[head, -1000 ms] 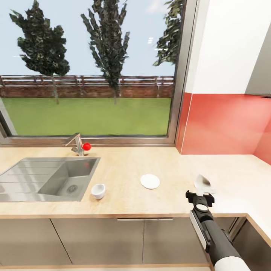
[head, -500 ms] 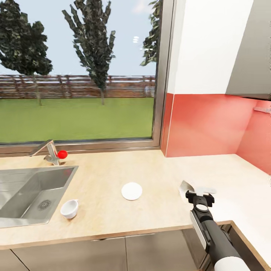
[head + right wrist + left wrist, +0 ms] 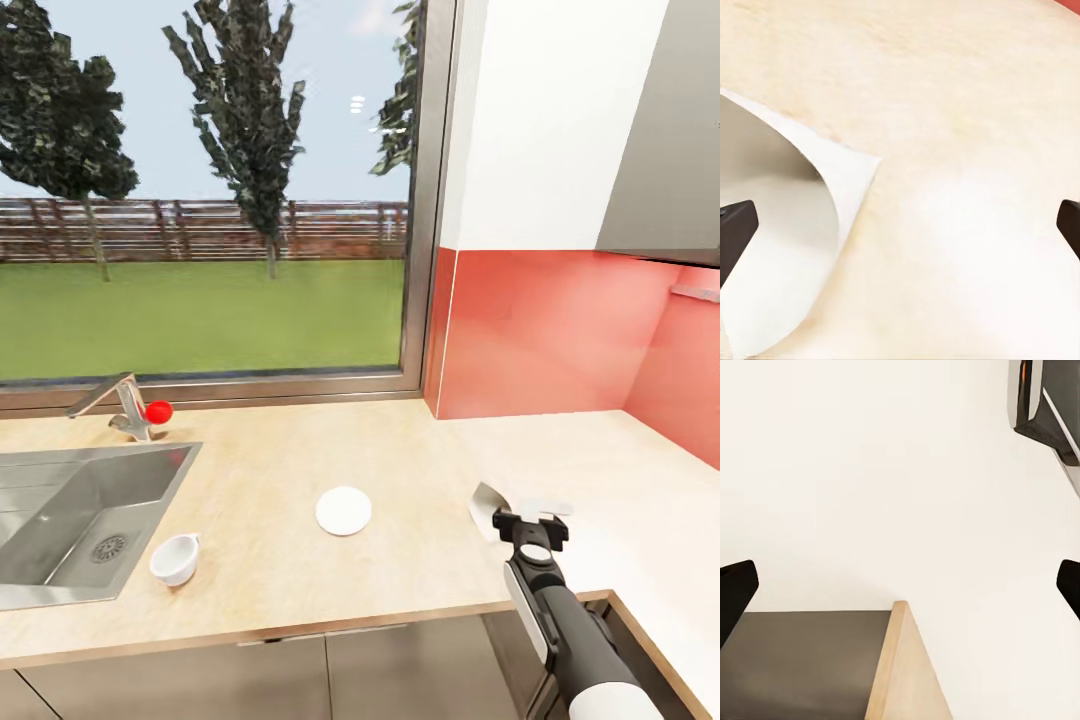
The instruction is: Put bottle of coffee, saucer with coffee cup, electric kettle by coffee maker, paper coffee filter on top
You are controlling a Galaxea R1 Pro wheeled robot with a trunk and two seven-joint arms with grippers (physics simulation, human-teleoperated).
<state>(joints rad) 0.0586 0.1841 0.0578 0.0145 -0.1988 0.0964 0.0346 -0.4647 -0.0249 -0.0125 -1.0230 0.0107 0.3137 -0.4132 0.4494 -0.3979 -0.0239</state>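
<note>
Early stage: small white cup [image 3: 174, 559] and flat round saucer [image 3: 343, 510] lie apart on the wood-grain countertop [image 3: 280, 470]; the right gripper [image 3: 531, 522], jaws spread and empty, hovers beside the white paper filter [image 3: 787, 247].

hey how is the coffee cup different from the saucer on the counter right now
The coffee cup is a deep rounded bowl shape; the saucer is a flat disc. The coffee cup stands upright, its opening facing up, while the saucer lies flat. The coffee cup sits at the sink's edge; the saucer lies apart from it, nearer the right pincer. Both are white and rest on the kitchen countertop.
</note>
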